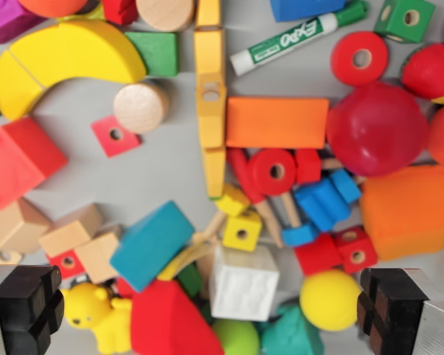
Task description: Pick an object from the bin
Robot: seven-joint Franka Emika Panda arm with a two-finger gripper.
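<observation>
Black two-fingered gripper [214, 314] spread wide, empty, above crowded grey bin floor [155, 174]. Between fingers: white wooden cube [243, 283], red wooden block [165, 322], yellow ball [330, 299]. Green Expo marker [296, 35] far side.

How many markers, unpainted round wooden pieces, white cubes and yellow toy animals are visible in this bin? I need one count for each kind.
Markers: 1
Unpainted round wooden pieces: 2
White cubes: 1
Yellow toy animals: 1
Total: 5
</observation>
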